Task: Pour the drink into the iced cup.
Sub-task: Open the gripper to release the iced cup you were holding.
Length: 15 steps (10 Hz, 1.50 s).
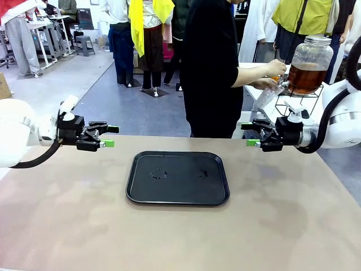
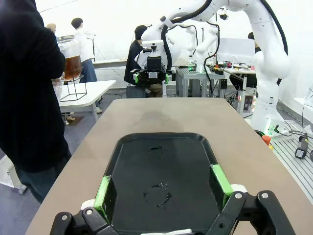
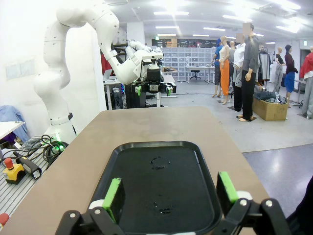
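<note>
- We see the left tool (image 1: 107,136) hovering above the left side of the worktop (image 1: 180,226), fingers spread wide and nothing between them; from its own wrist camera the same tool (image 2: 164,188) frames the tray with green pads (image 2: 102,192) parted
- The right tool (image 1: 252,135) hangs above the worktop's right side, also released and empty; its wrist view shows that tool (image 3: 170,192) with both pads (image 3: 113,194) well apart
- We note the two tools face each other across the tray, neither touching it
- A black tray (image 1: 141,192) lies flat at the worktop's middle, between the tools; we spot a few small wet marks on its surface, one ring-shaped
- The drink (image 1: 304,78), amber-brown, sits inside a big glass dispenser jar (image 1: 313,53) on a black wire stand (image 1: 296,101), on a white side table (image 2: 85,95) beyond the worktop's far right corner, well apart from both tools
- A person in black (image 1: 211,68) stands at the far edge, turned toward the jar, with a hand (image 1: 275,68) at the jar's lower front
- That person's other hand holds a clear cup (image 1: 269,95) tilted just beside the jar; we cannot tell what the cup contains or whether liquid is running
- In the left wrist view the jar shows behind the person's sleeve
</note>
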{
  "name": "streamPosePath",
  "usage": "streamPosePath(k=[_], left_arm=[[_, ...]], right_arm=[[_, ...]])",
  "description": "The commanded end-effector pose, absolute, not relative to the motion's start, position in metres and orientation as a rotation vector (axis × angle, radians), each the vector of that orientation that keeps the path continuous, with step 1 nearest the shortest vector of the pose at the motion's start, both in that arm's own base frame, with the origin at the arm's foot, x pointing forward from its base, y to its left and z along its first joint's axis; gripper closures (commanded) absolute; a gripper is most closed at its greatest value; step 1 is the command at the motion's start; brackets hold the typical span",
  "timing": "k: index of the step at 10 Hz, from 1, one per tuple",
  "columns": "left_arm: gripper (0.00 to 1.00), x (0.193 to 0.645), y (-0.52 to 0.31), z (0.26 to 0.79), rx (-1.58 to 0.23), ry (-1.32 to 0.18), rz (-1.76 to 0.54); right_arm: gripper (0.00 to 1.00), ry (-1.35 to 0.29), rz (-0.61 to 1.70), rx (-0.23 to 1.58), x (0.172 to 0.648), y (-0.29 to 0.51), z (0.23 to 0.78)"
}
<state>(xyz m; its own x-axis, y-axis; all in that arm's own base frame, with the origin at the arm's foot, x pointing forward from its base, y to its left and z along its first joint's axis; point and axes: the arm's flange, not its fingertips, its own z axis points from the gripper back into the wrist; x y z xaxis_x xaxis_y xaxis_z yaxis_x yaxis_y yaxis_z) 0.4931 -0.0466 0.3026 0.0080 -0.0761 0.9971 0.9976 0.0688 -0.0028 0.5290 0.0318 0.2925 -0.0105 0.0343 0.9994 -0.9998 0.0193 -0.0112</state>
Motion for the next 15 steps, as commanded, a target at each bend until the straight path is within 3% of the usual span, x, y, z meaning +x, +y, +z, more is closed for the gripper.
streamPosePath(k=[1, 15], left_arm=[[0.0, 0.4943, -0.0488, 0.3043, -1.096, -1.191, -1.175], [0.0, 0.4943, -0.0488, 0.3043, -1.096, -1.191, -1.175]], right_arm=[[0.0, -1.193, 1.222, 1.161, 0.5333, 0.034, 0.2962], [0.0, -1.193, 1.222, 1.161, 0.5333, 0.034, 0.2962]])
